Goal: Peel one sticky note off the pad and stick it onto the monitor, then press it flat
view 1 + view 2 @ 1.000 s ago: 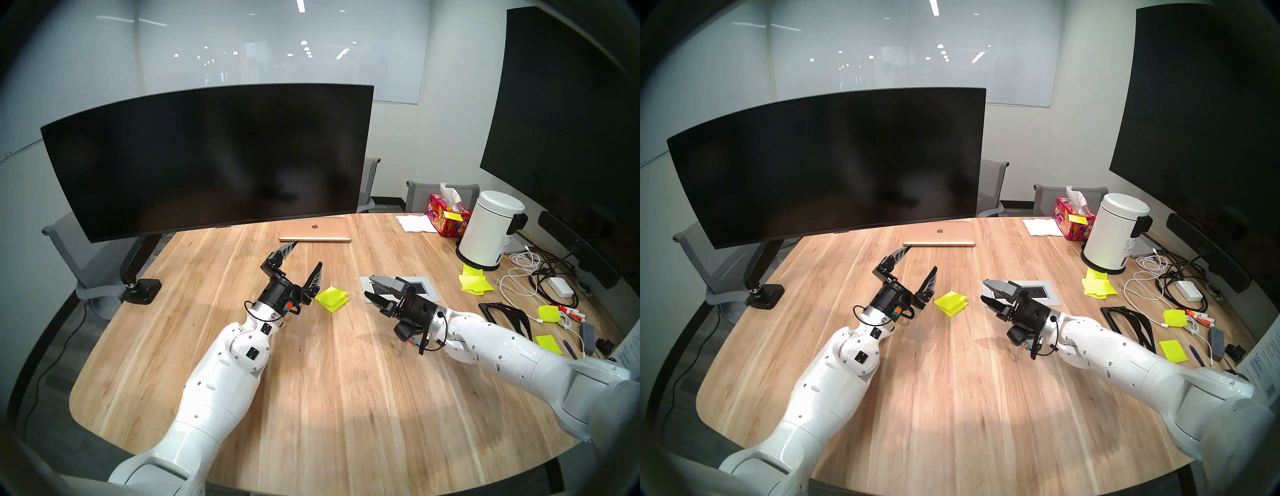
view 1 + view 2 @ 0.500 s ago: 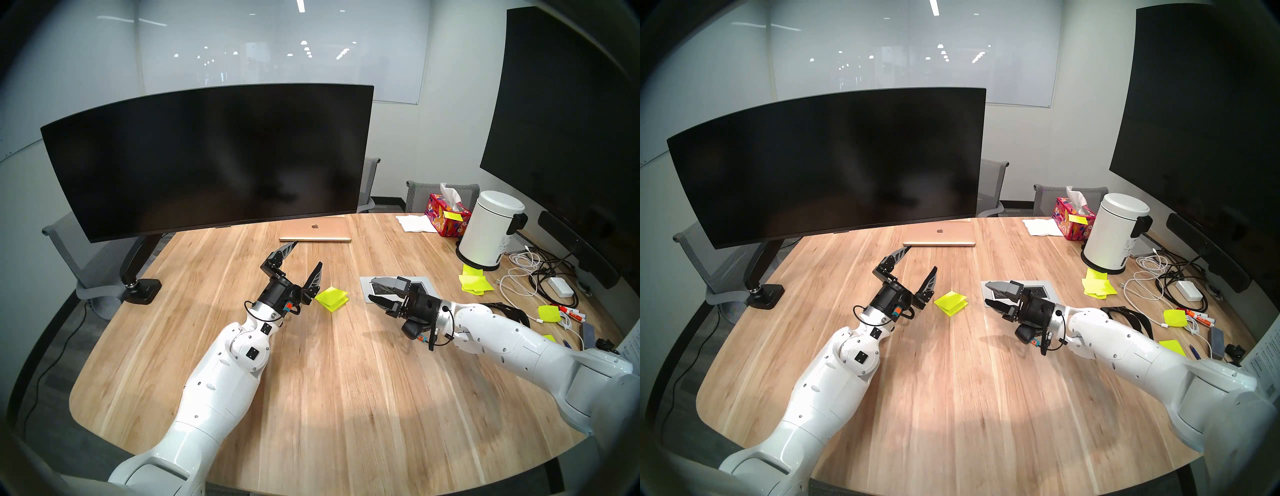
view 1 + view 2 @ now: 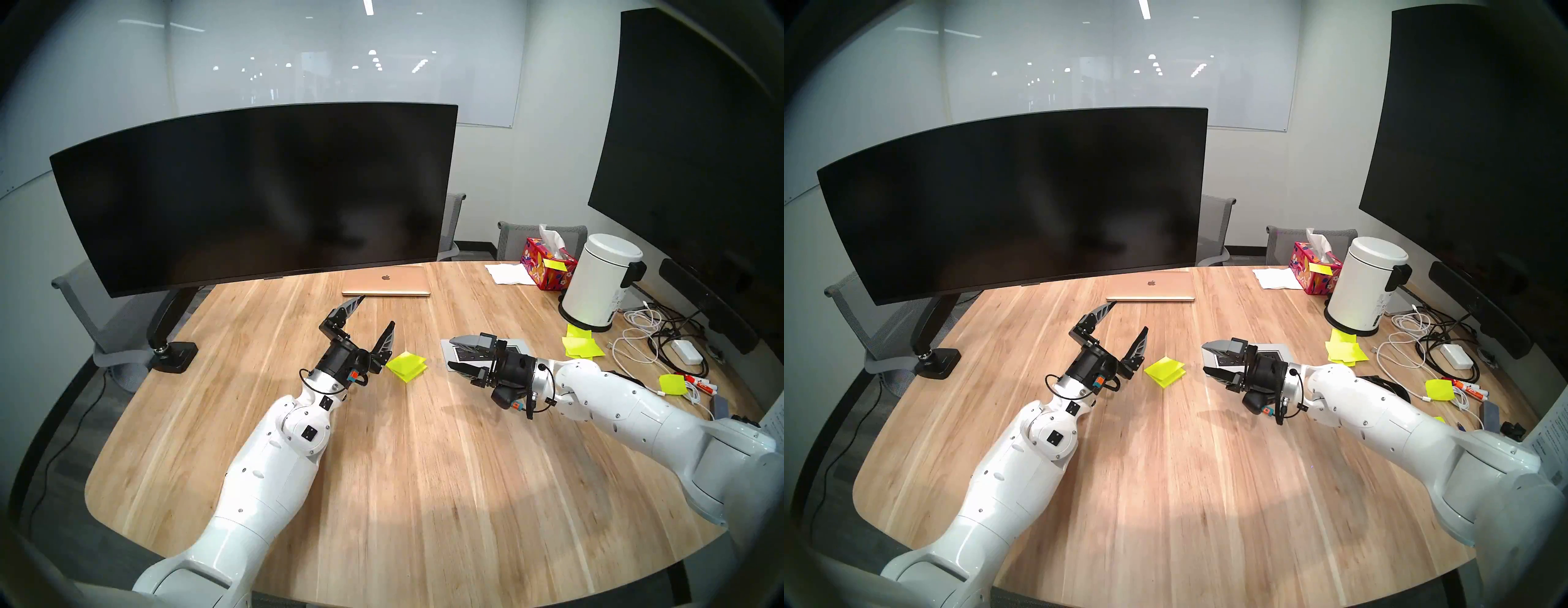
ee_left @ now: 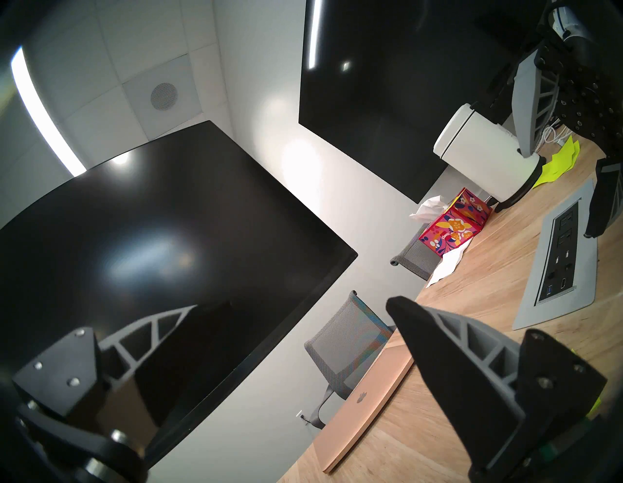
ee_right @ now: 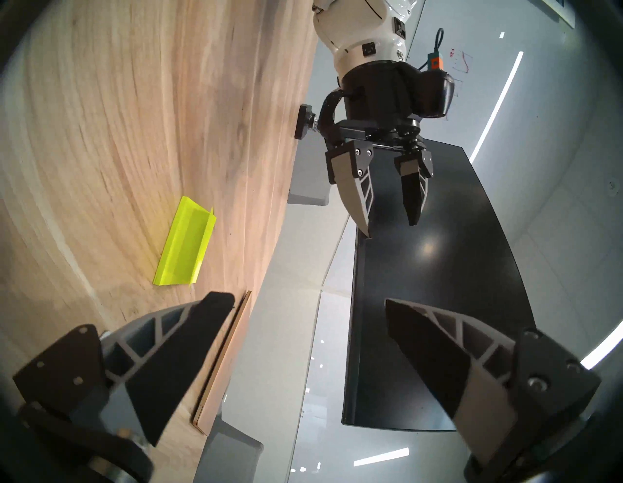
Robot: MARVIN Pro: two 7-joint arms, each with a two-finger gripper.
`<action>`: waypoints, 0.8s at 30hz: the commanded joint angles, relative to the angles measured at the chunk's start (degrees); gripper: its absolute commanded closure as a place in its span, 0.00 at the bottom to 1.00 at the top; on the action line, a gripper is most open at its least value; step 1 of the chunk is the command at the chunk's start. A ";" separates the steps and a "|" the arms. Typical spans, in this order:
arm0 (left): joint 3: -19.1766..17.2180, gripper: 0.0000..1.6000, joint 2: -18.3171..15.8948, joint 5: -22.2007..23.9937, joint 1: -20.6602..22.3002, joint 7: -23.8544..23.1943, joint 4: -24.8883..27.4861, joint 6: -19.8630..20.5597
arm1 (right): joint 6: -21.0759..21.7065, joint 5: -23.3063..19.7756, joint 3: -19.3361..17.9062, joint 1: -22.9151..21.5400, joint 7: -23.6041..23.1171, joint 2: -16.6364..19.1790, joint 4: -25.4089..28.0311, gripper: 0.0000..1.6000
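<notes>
Pad (image 3: 406, 366) untouched between both wide-open hands; right hand (image 3: 457, 355) has levelled and edged up beside it, approach begun, nothing peeled.

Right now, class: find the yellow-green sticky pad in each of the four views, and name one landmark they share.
Head left: the pad, centre, between the grippers.
Head right: the pad, centre, slightly further left.
Left wrist: only a yellow sliver, lower right edge; uncertain.
Right wrist: the pad, left of centre.
Shared landmark: the gold laptop.
</notes>
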State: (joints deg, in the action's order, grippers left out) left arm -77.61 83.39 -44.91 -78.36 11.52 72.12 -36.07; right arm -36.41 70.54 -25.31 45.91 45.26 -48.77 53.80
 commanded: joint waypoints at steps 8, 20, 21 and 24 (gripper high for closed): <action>0.13 0.00 0.13 -0.06 0.38 0.02 0.94 -0.15 | -4.03 0.95 -0.42 -3.78 -1.24 -2.61 -2.93 0.00; 0.13 0.00 0.14 -0.06 0.38 0.02 0.94 -0.16 | -7.32 2.19 -0.18 -6.22 -3.03 -5.52 -7.58 0.00; 0.13 0.00 0.14 -0.06 0.38 0.02 0.94 -0.16 | -7.61 2.29 -0.14 -6.39 -3.08 -5.86 -8.10 0.00; 0.13 0.00 0.14 -0.06 0.38 0.02 0.93 -0.16 | -7.89 2.99 0.07 -6.83 -3.27 -7.28 -9.79 0.00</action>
State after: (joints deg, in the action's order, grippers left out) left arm -77.62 83.39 -44.93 -78.36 11.51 72.12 -36.07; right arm -43.58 72.93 -25.20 41.79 41.82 -53.39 45.91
